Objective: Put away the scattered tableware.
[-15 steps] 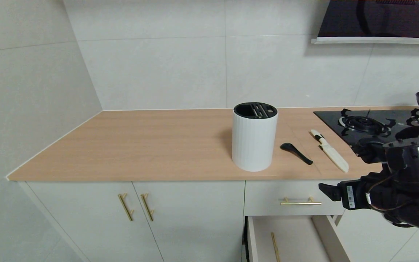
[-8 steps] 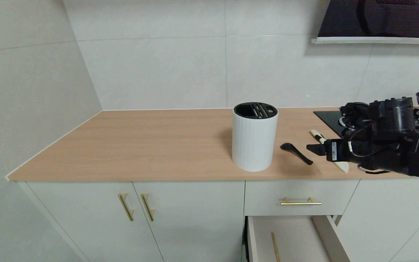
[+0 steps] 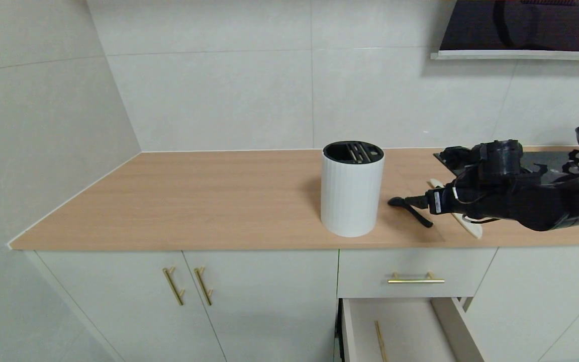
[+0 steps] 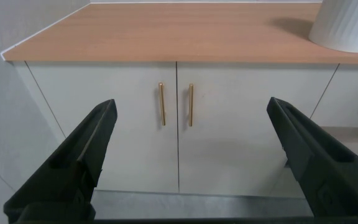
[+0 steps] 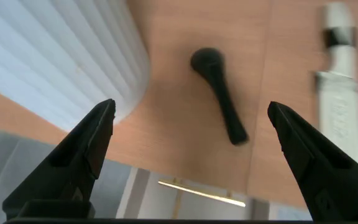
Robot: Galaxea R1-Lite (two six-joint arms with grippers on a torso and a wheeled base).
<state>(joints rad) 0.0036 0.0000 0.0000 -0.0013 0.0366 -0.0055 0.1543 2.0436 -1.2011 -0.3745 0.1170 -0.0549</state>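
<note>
Wooden countertop (image 3: 219, 201) is running along the tiled wall, and it is carrying everything I am dealing with. White cabinet doors (image 3: 133, 301) with gold handles are sitting under it. Below its right part, a lower drawer (image 3: 347, 327) is standing pulled open beneath a shut one. A black gas hob (image 3: 551, 160) is sitting at the far right of the countertop.

A white ribbed holder (image 3: 352, 196) with a black slotted top is standing upright near the front edge, left of the loose tableware.

My right gripper (image 3: 412, 202) is hanging low over the countertop just right of the holder, with its fingers spread wide and gripping nothing. I am looking down between those fingers from the wrist. The spoon is lying on the wood below them, the holder's wall is curving past on one side, and the knife is lying on the other.

My left gripper (image 4: 190, 102) is hanging in front of the cabinet doors. It too is spread wide and carrying nothing.

A white knife (image 3: 470, 229) is lying flat between the spoon and the hob, partly hidden by my right arm, with its blade pointing toward the front edge.

A black spoon (image 3: 421, 219) is lying flat between the holder and the knife, apart from both, with its bowl toward the wall.
</note>
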